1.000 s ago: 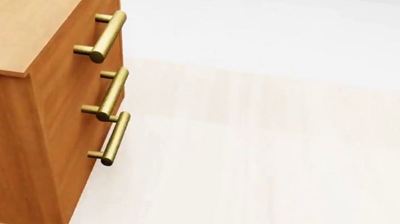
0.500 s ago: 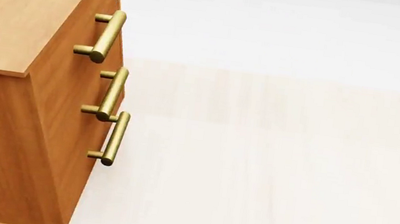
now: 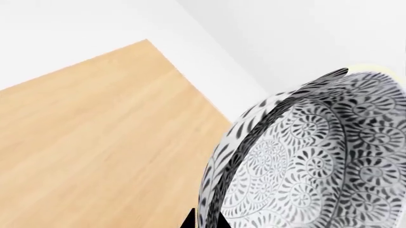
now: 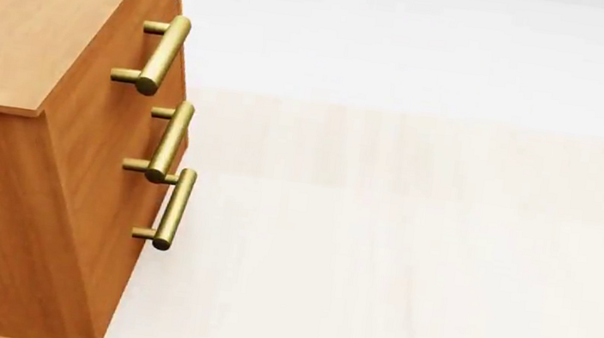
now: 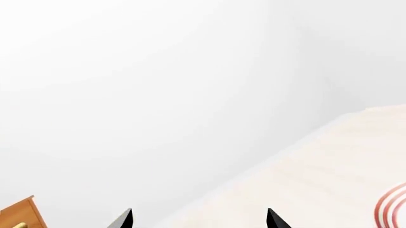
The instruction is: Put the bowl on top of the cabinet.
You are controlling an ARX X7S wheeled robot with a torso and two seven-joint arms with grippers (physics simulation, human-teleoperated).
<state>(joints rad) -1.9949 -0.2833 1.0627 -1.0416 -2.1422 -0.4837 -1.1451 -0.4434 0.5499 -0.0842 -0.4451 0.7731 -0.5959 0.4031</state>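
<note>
In the left wrist view the grey floral bowl [image 3: 317, 161] fills one side, tilted, held over the cabinet's flat wooden top [image 3: 95, 133]. My left gripper [image 3: 204, 221] is shut on the bowl's rim, one dark fingertip on each side of the wall. The head view shows the orange-brown cabinet [image 4: 20, 22] at the left with three brass handles [image 4: 161, 52] on its front; neither arm nor the bowl appears there. My right gripper [image 5: 199, 219] stands open, its two dark fingertips [image 5: 125, 219] far apart with nothing between them.
Pale wood floor [image 4: 418, 261] spreads right of the cabinet. A white wall lies behind. The right wrist view catches a cabinet corner [image 5: 22, 213] and the edge of a plate with red rings [image 5: 393, 204] on the pale floor.
</note>
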